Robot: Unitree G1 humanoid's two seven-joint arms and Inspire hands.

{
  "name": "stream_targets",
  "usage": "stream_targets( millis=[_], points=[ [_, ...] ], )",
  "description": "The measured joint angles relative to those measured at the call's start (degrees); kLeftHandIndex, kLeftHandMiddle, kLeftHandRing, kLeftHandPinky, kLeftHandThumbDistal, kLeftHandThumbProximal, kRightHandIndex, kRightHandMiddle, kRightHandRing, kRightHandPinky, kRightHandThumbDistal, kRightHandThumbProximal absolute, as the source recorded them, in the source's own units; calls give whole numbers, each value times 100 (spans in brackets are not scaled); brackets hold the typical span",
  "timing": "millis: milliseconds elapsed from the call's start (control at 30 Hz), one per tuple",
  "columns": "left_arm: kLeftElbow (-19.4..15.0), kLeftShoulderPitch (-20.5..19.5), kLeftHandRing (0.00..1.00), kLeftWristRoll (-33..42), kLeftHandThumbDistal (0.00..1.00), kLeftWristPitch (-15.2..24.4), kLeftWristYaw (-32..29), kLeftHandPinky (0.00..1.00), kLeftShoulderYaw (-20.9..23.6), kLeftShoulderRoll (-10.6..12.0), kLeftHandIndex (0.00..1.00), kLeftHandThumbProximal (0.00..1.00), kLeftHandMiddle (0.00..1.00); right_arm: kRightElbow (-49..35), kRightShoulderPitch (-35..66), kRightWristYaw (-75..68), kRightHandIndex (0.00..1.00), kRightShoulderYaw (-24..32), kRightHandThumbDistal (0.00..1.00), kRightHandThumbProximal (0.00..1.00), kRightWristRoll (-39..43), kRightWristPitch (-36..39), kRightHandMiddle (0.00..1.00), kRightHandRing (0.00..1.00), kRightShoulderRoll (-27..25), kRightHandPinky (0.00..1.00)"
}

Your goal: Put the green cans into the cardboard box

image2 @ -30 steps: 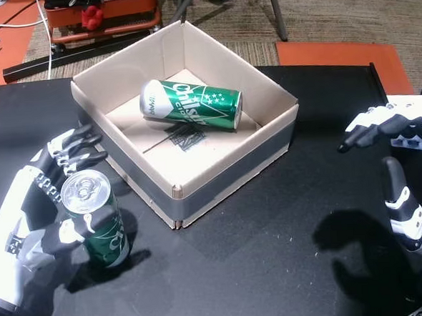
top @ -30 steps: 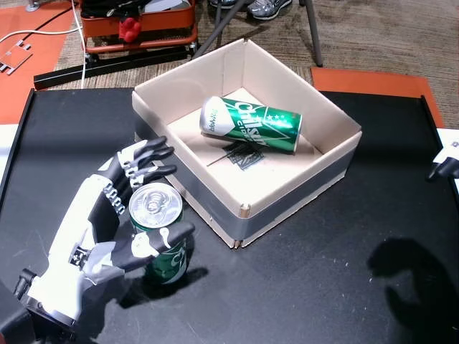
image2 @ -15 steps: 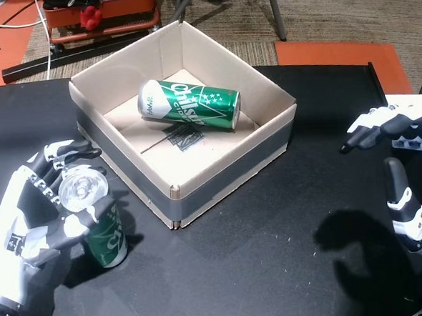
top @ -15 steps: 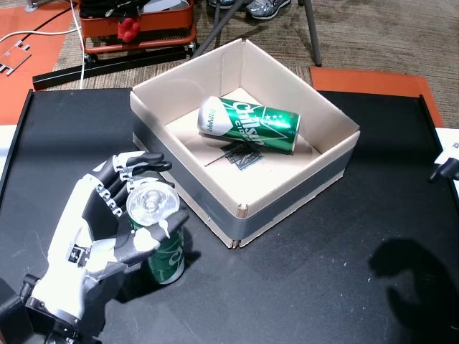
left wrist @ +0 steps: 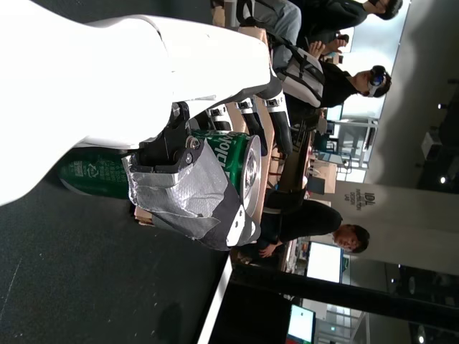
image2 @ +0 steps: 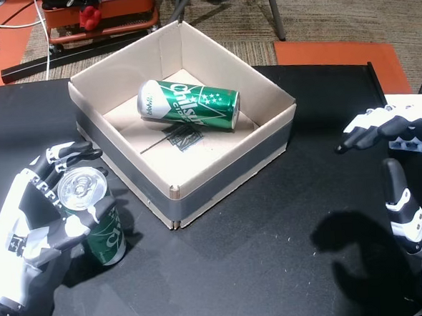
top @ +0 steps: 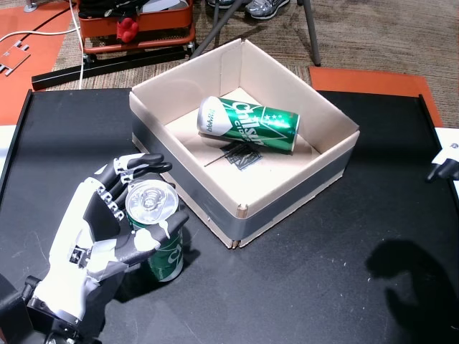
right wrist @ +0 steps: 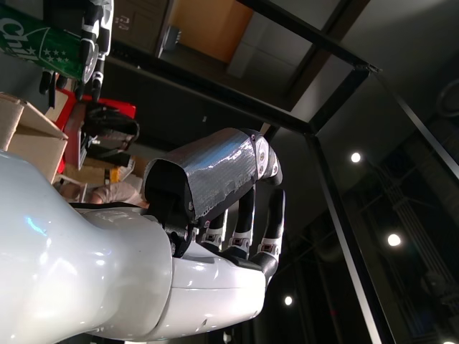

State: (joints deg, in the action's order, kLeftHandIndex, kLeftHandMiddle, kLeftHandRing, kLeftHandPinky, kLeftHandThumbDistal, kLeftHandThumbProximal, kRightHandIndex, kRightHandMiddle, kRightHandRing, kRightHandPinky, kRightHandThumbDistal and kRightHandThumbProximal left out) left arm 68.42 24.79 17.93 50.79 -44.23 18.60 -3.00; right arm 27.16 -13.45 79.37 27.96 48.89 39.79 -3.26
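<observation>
Black table (top: 301, 287): work surface, carries all items below.

Cardboard box (top: 337, 154) (image2: 281, 132): open-topped, grey tape around its lower walls, set toward the far middle of the table, one corner turned toward the robot.

Green can, boxed (top: 249, 125) (image2: 188, 105): lies on its side on the box floor, silver end toward the robot's left.

Green can, upright (top: 159, 233) (image2: 99, 221): stands on the table outside the box, just beside the box's left-hand wall, silver top and pull tab facing up.

Left hand (top: 93, 240) (image2: 29, 226): half-open around the upright can, not yet closed on it, fingers curled round its far side near the rim, thumb on the near side; the left wrist view (left wrist: 190, 190) shows the same pose, the can (left wrist: 222, 154) between thumb and fingers.

Right hand (image2: 403, 189): over the table's right edge, well apart from box and cans, fingers curled in, holding nothing; its own wrist view (right wrist: 215, 208) shows the fingers bent.
</observation>
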Motion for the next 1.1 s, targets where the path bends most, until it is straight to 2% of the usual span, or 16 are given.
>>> stream_targets(
  millis=[233,300,367,500,567,633,767,933,1100],
  points=[
    [0,4,68,0,83,-58,-1,68,4,-30,97,0,62,-54,18,-51,42,-11,58,0,-48,81,47,50,3,57],
    [2,4,68,-23,82,-58,2,69,-9,-36,98,4,62,-83,30,-70,43,-30,58,0,-48,51,47,51,3,57],
    [16,4,67,-149,84,-15,165,67,-72,-69,97,7,62,-107,39,-78,42,-36,60,0,-47,24,47,50,3,57],
    [86,25,66,-466,82,27,546,64,-258,-193,98,3,62,-156,75,-112,43,-52,59,0,-47,-59,47,51,3,58],
    [115,56,67,-500,82,-59,557,64,-278,-204,99,0,62,-168,90,-116,43,-53,59,0,-44,-95,48,51,3,58],
    [176,121,66,-497,87,-320,503,63,-274,-203,98,0,61,-172,91,-109,43,-54,59,0,-42,-105,47,51,4,58],
    [240,145,64,-502,85,-745,485,64,-282,-191,96,0,60,-233,112,-153,44,-63,62,0,-60,-110,47,50,21,57],
    [244,145,63,-610,86,-820,494,66,-366,-193,93,4,59,-374,233,-283,43,-125,62,0,-63,-241,47,50,41,57],
    [244,142,63,-741,88,-813,564,66,-470,-196,94,7,59,-419,242,-312,44,-180,61,0,-65,-237,47,51,50,58]
  ],
)
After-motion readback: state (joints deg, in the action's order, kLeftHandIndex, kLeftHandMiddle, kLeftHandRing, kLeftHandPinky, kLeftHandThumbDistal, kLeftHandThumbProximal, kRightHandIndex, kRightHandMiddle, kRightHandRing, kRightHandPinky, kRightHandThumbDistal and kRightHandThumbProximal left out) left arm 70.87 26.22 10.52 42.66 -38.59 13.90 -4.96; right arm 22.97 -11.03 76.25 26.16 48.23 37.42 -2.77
